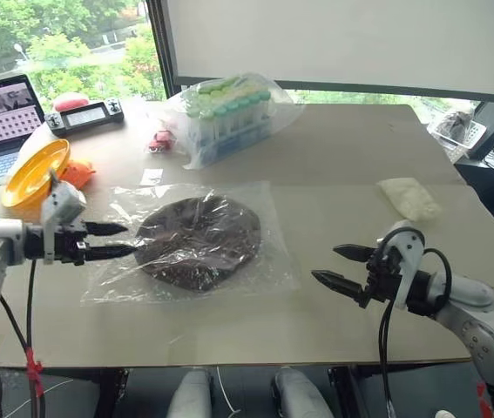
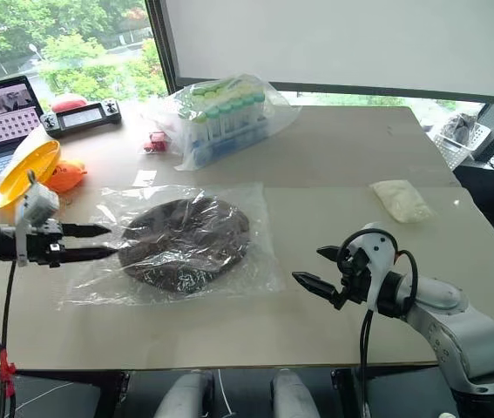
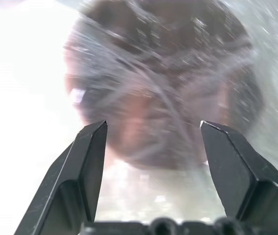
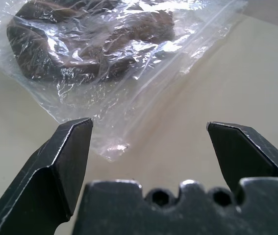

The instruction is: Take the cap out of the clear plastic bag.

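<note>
1. The dark brown, oval, domed fabric cap (image 1: 198, 241) lies centre-left of the head view, fully enclosed in the large, flat, crinkly clear plastic bag (image 1: 268, 261), which rests flat on the beige table (image 1: 360, 157). Extraction is not yet begun.
2. The left gripper (image 1: 121, 240), at the frame's left edge, points at the bag's near end with jaws apart and nothing between them; judged positioned to pinch the film.
3. The right gripper (image 1: 337, 266), lower right, stands released and wide, near the bag's corner but apart from it; likely waiting to hold the opposite end.
4. Glare and creases obscure the cap's surface; the bag's opening cannot be located.
5. The left wrist view is blurred; contact with the film is undeterminable.
</note>
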